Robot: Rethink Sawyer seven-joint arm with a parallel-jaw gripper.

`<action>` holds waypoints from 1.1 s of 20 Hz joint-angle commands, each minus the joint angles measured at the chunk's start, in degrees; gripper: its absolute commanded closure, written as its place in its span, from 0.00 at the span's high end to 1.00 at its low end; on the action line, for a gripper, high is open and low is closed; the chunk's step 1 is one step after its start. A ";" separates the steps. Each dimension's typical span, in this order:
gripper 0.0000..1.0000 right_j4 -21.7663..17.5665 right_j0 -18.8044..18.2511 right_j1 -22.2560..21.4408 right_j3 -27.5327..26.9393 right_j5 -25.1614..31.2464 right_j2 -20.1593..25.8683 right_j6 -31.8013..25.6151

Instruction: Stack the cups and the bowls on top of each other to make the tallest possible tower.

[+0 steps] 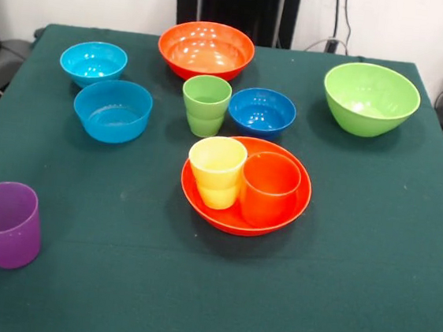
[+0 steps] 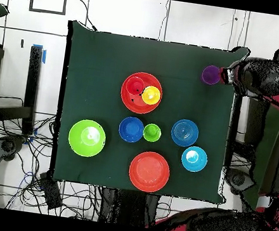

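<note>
Presently the arm's gripper (image 2: pixel 227 75), fingers open, hangs beside the purple cup (image 1: pixel 5 223) at the table's seven o'clock corner in the front view, where a careless approach could knock it off the edge.

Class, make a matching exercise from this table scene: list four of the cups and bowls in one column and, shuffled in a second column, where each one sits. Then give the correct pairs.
Things
1. yellow cup
2. purple cup
3. green cup
4. lime green bowl

Places
A. alone near a table corner
B. beside the dark blue bowl
C. inside an orange bowl with the orange cup
D. empty, on its own on the cloth

Pairs: 1-C, 2-A, 3-B, 4-D
</note>
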 commanded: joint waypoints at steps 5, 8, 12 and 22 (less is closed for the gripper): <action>1.00 -0.68 0.53 -3.11 10.48 1.68 1.97 -3.04; 1.00 -0.25 0.74 -3.82 12.03 0.70 2.16 -1.66; 1.00 0.37 1.43 -5.56 14.11 0.14 2.48 -0.22; 1.00 1.93 4.90 -11.83 21.63 -1.43 2.33 4.68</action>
